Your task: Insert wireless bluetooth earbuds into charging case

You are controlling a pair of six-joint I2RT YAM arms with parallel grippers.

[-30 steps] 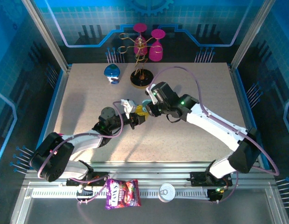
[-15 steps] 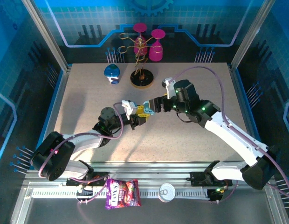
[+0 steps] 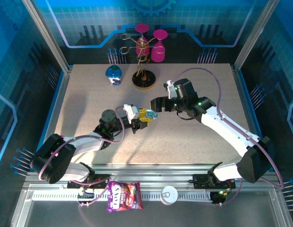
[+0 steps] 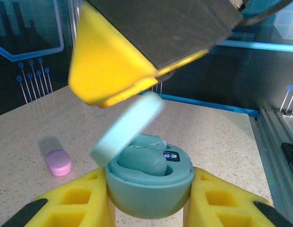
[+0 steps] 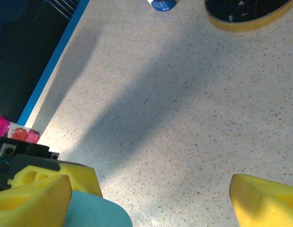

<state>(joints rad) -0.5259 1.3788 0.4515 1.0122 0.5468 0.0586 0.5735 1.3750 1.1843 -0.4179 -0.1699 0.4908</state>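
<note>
My left gripper (image 3: 142, 119) (image 4: 149, 201) is shut on a teal charging case (image 4: 149, 187) (image 3: 149, 115), held high above the table's middle between the yellow pads (image 4: 66, 203). The case's round lid (image 4: 127, 128) stands tilted half open. Two pale teal earbuds (image 4: 142, 161) sit in its wells beside a small lit display. My right gripper (image 3: 158, 103) (image 5: 151, 203) is open, its jaws wide apart and holding nothing, just right of and above the case; one of its yellow fingers (image 4: 113, 71) hangs over the lid. In the right wrist view the teal case (image 5: 94, 213) shows by my left finger.
A small pink case (image 4: 58, 162) lies shut on the table to the left of the held case. At the back stand a blue-and-white object (image 3: 113, 74) and a wire stand on a round base (image 3: 143, 79) with pink glasses. A snack bag (image 3: 124, 196) and a can (image 3: 169, 194) lie on the front rail.
My right gripper opened wide and drew back to the right, away from the case. My left gripper kept hold of the case in nearly the same place.
</note>
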